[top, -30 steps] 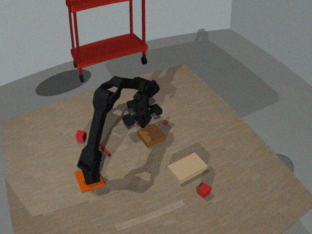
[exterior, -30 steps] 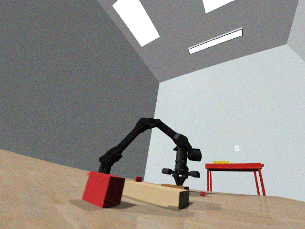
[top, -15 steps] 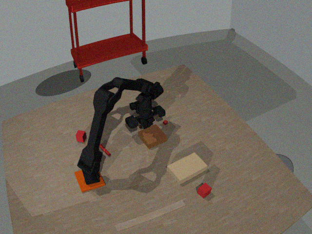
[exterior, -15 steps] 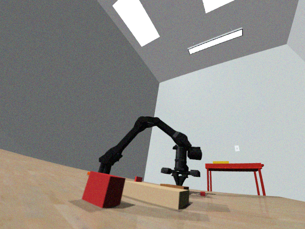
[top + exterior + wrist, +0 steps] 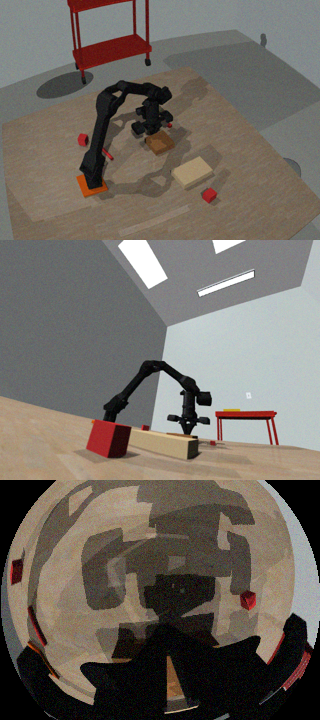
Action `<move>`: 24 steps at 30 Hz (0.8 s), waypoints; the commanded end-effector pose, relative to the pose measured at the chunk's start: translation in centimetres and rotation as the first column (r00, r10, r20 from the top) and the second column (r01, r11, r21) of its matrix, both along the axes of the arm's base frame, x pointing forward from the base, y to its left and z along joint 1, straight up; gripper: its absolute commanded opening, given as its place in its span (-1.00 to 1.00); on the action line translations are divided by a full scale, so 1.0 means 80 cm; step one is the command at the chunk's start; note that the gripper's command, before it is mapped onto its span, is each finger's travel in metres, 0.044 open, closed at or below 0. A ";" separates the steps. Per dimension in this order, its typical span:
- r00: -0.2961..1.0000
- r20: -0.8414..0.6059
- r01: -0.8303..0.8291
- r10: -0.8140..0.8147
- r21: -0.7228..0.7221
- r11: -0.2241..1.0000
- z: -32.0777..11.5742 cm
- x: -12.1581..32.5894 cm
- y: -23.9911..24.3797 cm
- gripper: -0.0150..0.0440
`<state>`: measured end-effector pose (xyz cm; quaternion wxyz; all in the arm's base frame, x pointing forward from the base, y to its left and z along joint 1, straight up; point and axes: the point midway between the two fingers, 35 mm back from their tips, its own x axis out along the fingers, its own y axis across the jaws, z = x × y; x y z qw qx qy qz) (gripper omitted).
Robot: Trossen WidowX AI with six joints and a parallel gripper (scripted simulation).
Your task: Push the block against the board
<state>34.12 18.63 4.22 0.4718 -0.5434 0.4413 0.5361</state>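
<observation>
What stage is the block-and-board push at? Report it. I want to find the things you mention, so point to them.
Nothing looks finished: a gap of bare wood separates the brown square block (image 5: pixel 160 142) from the pale board (image 5: pixel 192 171) (image 5: pixel 162 443). In hand: the closed pincer (image 5: pixel 153 133) (image 5: pixel 187 433) is down at the block's far side from the board, apparently to push. Left: close the gap, line up an edge, move the arm away.

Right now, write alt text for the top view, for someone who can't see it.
A black robot arm reaches over a wooden table, its closed gripper down by a brown block. A larger cream board lies apart from the block, nearer the viewer.
</observation>
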 end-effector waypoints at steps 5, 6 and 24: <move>1.000 0.004 0.001 -0.001 -0.007 1.000 0.000 0.003 -0.020 -0.49; 1.000 0.004 0.001 -0.001 -0.007 1.000 0.000 0.003 -0.022 -0.49; 1.000 0.004 0.001 -0.001 -0.010 1.000 -0.001 0.007 -0.059 -0.49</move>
